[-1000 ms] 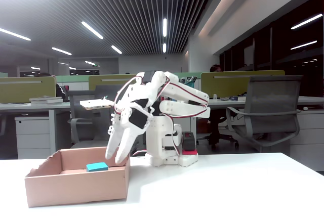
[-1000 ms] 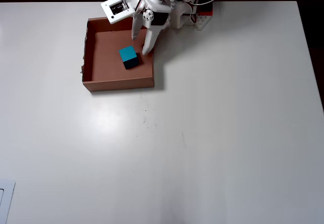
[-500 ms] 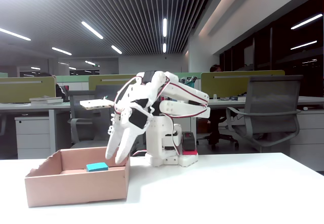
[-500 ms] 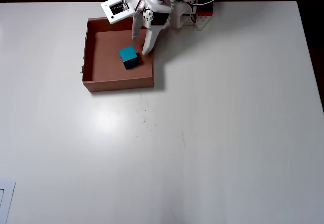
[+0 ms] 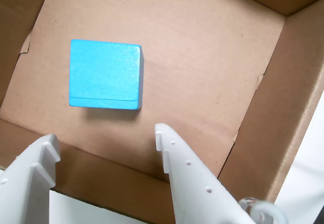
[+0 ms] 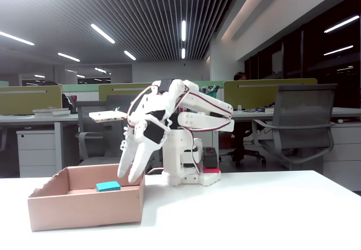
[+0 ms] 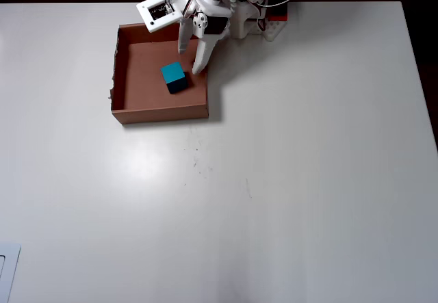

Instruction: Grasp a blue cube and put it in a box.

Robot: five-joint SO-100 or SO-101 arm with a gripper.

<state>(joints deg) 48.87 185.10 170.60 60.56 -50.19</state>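
The blue cube (image 5: 105,75) sits flat on the floor of the box (image 5: 212,57), and my pincer (image 5: 106,142) hangs just beside it with fingers apart and empty, so I think the job is done.

Ceiling strip lights (image 6: 102,33) bright. Soft glare on my white table (image 7: 144,163). Wrist view sharp, evenly lit; short shadow beneath blue cube (image 5: 105,75).

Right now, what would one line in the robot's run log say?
blue cube: lying on floor of box | tool: open, empty, above box near cube | table: otherwise bare around box
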